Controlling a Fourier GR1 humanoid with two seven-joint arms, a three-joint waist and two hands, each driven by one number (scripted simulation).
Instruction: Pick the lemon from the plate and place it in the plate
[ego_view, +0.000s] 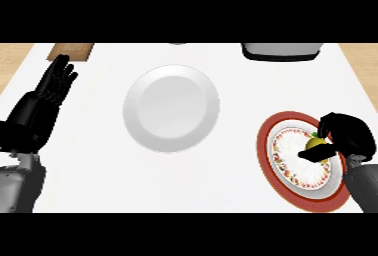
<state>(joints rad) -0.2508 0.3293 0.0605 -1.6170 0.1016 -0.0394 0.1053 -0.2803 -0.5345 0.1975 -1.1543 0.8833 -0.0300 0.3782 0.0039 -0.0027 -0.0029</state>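
On the white surface (88, 165), largest of all, two plates set well apart. At the middle, a plain white plate (171, 107), bare and ready to receive. At the right, a red-rimmed patterned plate (264, 155), partly hidden under the right robot hand (347, 134). Along the left edge, the left robot hand (55, 85): open, fingers up, resting, holding nothing. Over the red-rimmed plate, the right robot hand curled round the lemon (316, 143), one dark finger below and another above, with only a yellow patch showing between. Smallest of all, that lemon, within the patterned plate's inner ring and probably not yet lifted clear, though hard to tell from above. Step in hand, by judgement: securing the grasp before the carry. To do it well, hold the fingers closed round the fruit's middle against rolling. Raise straight up before going sideways, clearing the red rim. Then travel left across the bare surface and lower over the white plate's centre rather than its sloping edge. Open only after touching down.
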